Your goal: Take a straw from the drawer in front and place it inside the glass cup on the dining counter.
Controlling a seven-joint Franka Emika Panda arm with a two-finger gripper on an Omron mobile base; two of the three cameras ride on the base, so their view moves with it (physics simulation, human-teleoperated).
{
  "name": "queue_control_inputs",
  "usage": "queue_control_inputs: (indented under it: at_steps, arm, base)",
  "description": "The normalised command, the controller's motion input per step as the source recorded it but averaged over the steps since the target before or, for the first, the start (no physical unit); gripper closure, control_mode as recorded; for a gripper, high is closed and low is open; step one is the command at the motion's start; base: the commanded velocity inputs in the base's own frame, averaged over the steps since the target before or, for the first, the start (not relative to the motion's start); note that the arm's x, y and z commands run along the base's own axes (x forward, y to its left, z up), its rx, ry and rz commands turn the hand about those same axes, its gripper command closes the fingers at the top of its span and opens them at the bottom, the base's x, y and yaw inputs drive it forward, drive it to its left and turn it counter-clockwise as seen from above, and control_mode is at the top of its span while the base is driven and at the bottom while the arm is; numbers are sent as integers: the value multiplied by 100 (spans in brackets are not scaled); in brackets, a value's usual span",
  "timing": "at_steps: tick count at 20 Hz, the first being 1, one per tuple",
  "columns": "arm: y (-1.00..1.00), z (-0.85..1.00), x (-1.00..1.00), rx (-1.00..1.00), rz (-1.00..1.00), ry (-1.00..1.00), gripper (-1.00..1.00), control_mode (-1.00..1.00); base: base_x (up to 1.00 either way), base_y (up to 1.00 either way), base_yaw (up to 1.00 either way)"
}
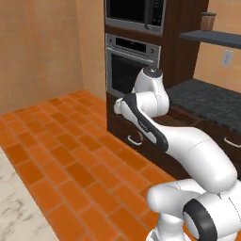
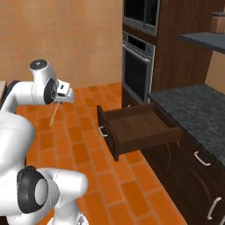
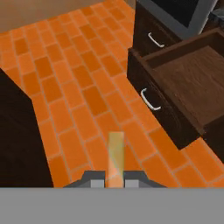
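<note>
The pincer (image 3: 115, 181) is closed on the thin, pale tan straight straw (image 3: 116, 157), which juts out from between its two dark fingertips (image 3: 94, 179) and hangs over the orange brick-tiled floor (image 3: 70, 87). Ahead of the pincer and to its right in the hand view, the wide, shallow dark-brown wooden drawer (image 3: 192, 83) stands pulled open, its plain brown inside bare, its slim curved silver handle (image 3: 149, 100) facing the floor
</note>
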Motion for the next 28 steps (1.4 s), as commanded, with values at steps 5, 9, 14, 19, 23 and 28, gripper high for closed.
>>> queue_control_inputs:
  at_steps: [5,9,14,19,23,28]
  arm:
    - [0,0,0,0,0,0,100,100]
    - [0,0,0,0,0,0,100,100]
    - [0,0,0,0,0,0,100,100]
    - [0,0,0,0,0,0,100,100]
    - [0,0,0,0,0,0,100,100]
    - [0,0,0,0,0,0,100,100]
  base:
    - [100,74,9]
    - [100,62,14]
    - [100,45,15]
    - [100,34,13]
    - [100,17,10]
    - [100,0,5]
